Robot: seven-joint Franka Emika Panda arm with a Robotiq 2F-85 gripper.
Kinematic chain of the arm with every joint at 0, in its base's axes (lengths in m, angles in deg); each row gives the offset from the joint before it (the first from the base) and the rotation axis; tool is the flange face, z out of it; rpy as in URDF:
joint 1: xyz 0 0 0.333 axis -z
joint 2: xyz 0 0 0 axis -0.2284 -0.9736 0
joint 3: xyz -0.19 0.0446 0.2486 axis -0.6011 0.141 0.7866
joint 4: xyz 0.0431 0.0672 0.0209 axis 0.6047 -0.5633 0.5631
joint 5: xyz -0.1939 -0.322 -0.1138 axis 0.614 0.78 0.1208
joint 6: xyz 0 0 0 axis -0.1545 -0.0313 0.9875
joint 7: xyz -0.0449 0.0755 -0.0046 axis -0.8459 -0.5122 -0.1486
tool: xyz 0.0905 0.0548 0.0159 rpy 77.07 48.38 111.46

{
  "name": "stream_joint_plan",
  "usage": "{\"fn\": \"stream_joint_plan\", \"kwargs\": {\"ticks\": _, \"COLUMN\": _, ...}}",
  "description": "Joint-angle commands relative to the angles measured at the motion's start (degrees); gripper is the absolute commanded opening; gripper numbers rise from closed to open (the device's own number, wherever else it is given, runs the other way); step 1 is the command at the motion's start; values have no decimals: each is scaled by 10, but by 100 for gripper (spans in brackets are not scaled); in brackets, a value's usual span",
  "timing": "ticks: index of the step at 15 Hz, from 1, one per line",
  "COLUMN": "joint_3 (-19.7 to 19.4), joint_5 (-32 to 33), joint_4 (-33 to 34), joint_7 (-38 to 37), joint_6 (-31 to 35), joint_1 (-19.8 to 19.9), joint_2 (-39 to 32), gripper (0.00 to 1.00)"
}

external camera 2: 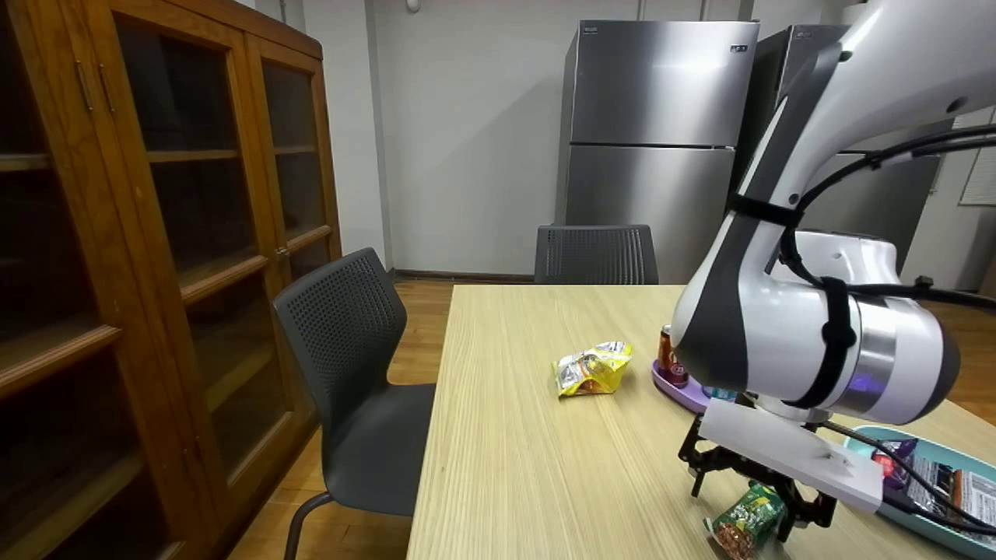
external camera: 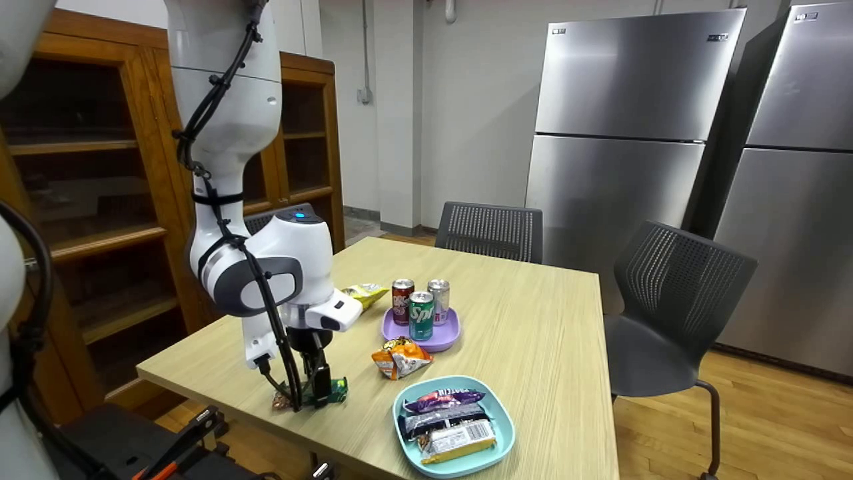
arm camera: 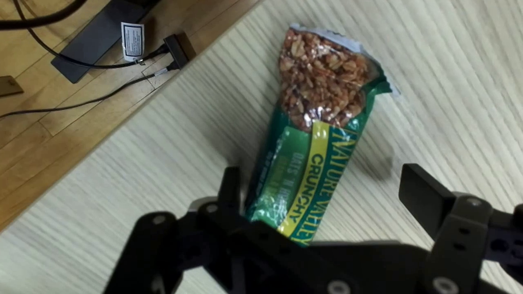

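Both fingers of my gripper (arm camera: 327, 190) stand wide apart in the wrist view, so it is open. Between them lies a green Nature Valley granola bar (arm camera: 310, 163), flat on the wooden table, with a clear window showing oats at its far end. The left finger (arm camera: 229, 185) is close beside the wrapper; whether they touch I cannot tell. A gap of bare table separates the right finger (arm camera: 425, 196) from the bar. Its near end is hidden behind the gripper body. In an exterior view the granola bar (external camera 2: 748, 519) shows beneath the jaws.
A teal tray (external camera: 504, 427) holds several wrapped bars. The purple plate (external camera: 451, 333) carries a Sprite can (external camera: 421, 320), a dark red can (external camera: 401, 303) and a silver can (external camera: 440, 300). An orange bag (external camera: 402, 359) and a yellow bag (external camera 2: 594, 369) lie nearby. Chairs (external camera: 490, 230) surround the table.
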Motion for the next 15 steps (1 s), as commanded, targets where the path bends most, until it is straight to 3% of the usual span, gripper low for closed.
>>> {"fn": "stream_joint_plan", "kwargs": {"ticks": 1, "joint_3": 11, "joint_5": -1, "joint_4": 7, "joint_7": 0, "joint_6": 12, "joint_1": 15, "joint_2": -6, "gripper": 74}}
{"fn": "stream_joint_plan", "kwargs": {"ticks": 9, "joint_3": 34, "joint_5": -3, "joint_4": -42, "joint_7": 5, "joint_6": 0, "joint_1": 34, "joint_2": 99, "gripper": 13}}
{"fn": "stream_joint_plan", "kwargs": {"ticks": 15, "joint_3": -11, "joint_5": -1, "joint_4": -102, "joint_7": 7, "joint_6": -19, "joint_1": 17, "joint_2": 208, "gripper": 12}}
